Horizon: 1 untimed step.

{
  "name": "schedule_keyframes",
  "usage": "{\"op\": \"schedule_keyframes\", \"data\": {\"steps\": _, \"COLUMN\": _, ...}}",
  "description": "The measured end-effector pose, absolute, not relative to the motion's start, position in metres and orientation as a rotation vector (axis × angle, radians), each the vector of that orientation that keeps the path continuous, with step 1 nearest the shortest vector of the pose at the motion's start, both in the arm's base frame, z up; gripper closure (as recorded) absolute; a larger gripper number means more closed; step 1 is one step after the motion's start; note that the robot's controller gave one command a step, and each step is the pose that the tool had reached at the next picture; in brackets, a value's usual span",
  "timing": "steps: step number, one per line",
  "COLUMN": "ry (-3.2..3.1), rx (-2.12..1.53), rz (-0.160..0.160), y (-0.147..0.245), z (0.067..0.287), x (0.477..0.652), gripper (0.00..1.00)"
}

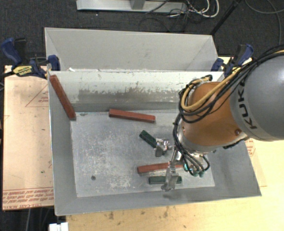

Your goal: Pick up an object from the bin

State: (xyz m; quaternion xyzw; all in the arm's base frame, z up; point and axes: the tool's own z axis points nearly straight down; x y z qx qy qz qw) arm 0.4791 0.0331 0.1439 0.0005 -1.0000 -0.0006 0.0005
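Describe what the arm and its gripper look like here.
The arm is a thick, rounded grey shell with black KUKA lettering. An orange bulbous cover wraps its wrist, with yellow and black cables looped over it. The gripper is small, bare silver metal, with thin green and dark wires beside it.

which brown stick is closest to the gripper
The brown stick at the front right, its right end at the gripper. The others are farther: one near the back wall, one propped against the left wall.
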Motion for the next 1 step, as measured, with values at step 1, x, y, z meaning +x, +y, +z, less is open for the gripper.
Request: {"op": "schedule_keyframes", "data": {"steps": 1, "ry": -3.140, "rx": 0.081, "rz": -0.002, "y": 0.0320, "z": 0.0703, "x": 0.5009, "gripper": 1.00}}
